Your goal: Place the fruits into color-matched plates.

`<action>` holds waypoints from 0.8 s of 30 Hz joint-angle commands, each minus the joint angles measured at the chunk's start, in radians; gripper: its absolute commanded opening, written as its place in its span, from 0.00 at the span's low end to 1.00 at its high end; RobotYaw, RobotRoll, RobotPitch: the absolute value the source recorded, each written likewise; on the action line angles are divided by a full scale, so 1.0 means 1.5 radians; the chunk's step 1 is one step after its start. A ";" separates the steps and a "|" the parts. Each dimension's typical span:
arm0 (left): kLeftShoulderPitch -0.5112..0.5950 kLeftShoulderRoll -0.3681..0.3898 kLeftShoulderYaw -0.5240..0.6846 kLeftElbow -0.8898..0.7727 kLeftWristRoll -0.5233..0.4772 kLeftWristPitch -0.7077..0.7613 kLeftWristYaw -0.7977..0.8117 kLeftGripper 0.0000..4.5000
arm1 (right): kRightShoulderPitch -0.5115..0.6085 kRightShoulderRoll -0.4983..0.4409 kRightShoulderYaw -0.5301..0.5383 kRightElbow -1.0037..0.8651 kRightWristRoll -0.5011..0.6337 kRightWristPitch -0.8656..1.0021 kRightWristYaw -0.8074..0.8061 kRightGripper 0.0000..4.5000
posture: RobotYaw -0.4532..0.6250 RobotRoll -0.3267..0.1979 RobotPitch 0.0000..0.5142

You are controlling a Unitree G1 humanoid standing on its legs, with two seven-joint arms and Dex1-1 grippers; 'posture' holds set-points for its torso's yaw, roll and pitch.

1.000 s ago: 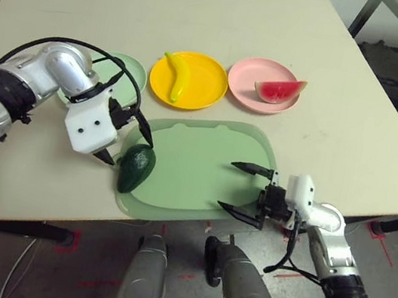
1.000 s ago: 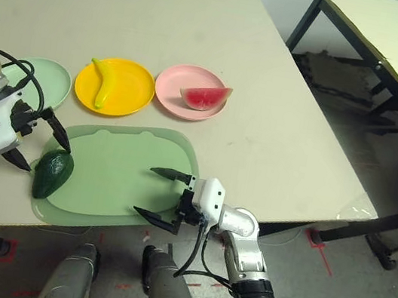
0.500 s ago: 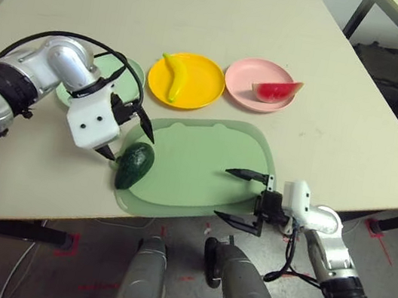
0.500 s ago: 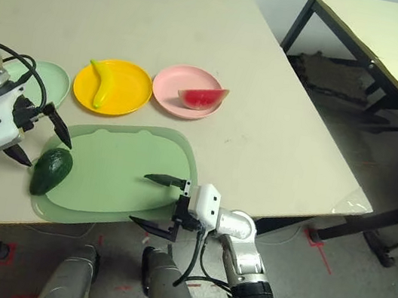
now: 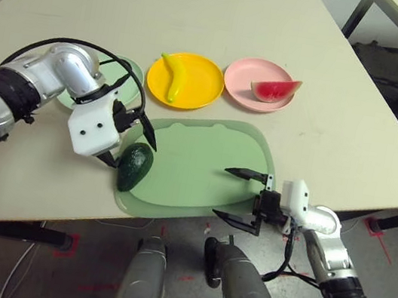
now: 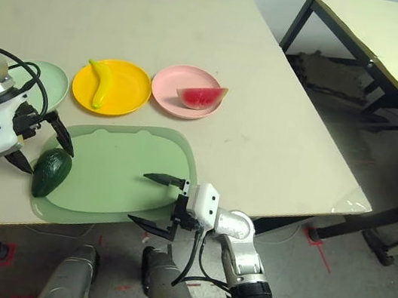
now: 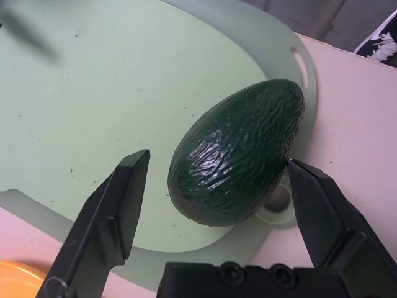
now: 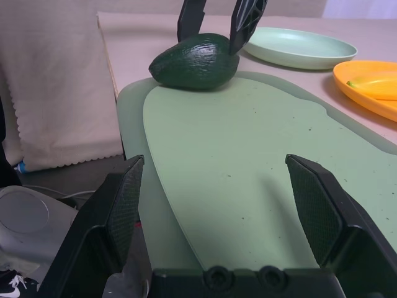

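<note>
While the avocado lies on the mat's left end, the left gripper straddles it, fingers wide; the right gripper gapes wide, empty, at the counter's near edge.

Avocado on mat's left end (near edge); three plates behind; banana in middle plate, watermelon in right plate.
</note>
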 commanded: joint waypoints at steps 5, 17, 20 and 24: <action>0.023 -0.007 -0.003 0.003 0.007 0.006 -0.006 1.00 | 0.010 -0.003 0.012 -0.011 -0.004 0.001 -0.005 0.99 | 0.28 0.62 0.30; 0.033 -0.026 0.008 0.033 0.027 -0.007 -0.006 1.00 | 0.010 -0.005 0.012 -0.012 -0.006 0.005 -0.012 0.99 | 0.28 0.62 0.29; 0.038 -0.029 0.010 0.041 0.037 -0.014 -0.006 1.00 | 0.009 -0.003 0.013 -0.011 -0.006 0.006 -0.014 0.99 | 0.28 0.62 0.29; 0.039 -0.034 0.014 0.061 0.059 -0.030 -0.006 1.00 | 0.008 -0.003 0.014 -0.012 -0.006 0.009 -0.016 0.99 | 0.28 0.62 0.29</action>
